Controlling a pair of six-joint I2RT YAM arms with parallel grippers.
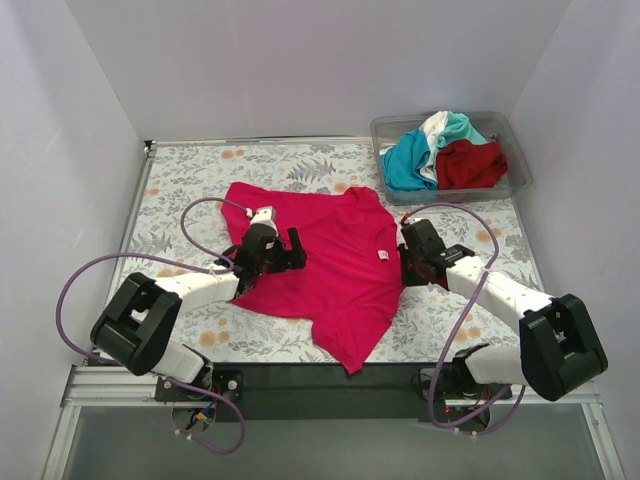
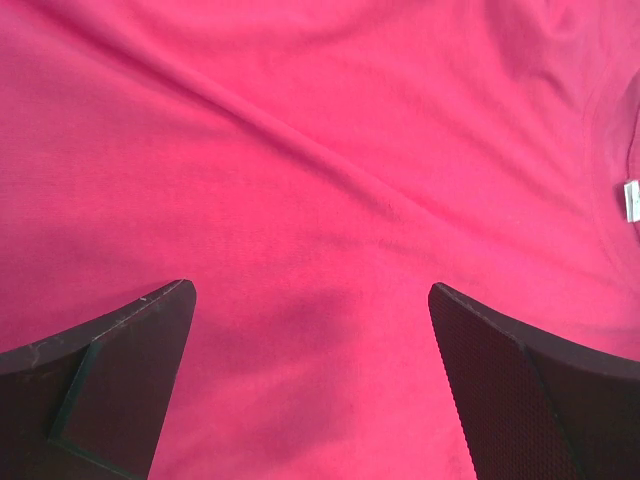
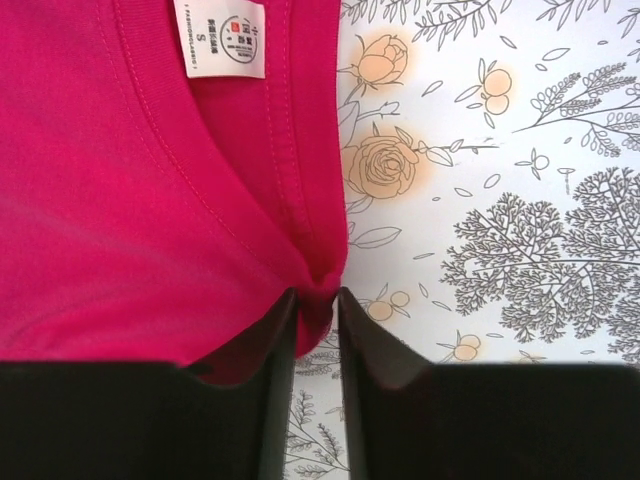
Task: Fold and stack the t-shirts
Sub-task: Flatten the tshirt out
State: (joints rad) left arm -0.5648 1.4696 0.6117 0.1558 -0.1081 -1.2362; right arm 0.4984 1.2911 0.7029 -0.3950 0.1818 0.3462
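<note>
The magenta-pink t-shirt [image 1: 335, 265] lies spread on the flowered tablecloth, its neck with a white size label [image 3: 220, 38] towards the right. My left gripper [image 1: 283, 252] is open and hovers just above the shirt's left middle; the left wrist view shows only pink cloth [image 2: 330, 150] between its spread fingers [image 2: 510, 390]. My right gripper [image 1: 404, 258] is opening at the shirt's neck edge [image 3: 318, 290], letting go of a small fold of cloth. The teal [image 1: 408, 160], white [image 1: 434, 128] and dark red [image 1: 470, 163] shirts lie bunched in the clear bin.
The clear plastic bin [image 1: 515, 185] stands at the back right corner. The flowered tablecloth [image 1: 190, 170] covers the table. White walls close in on the left, back and right. The black base rail [image 1: 320, 385] runs along the near edge.
</note>
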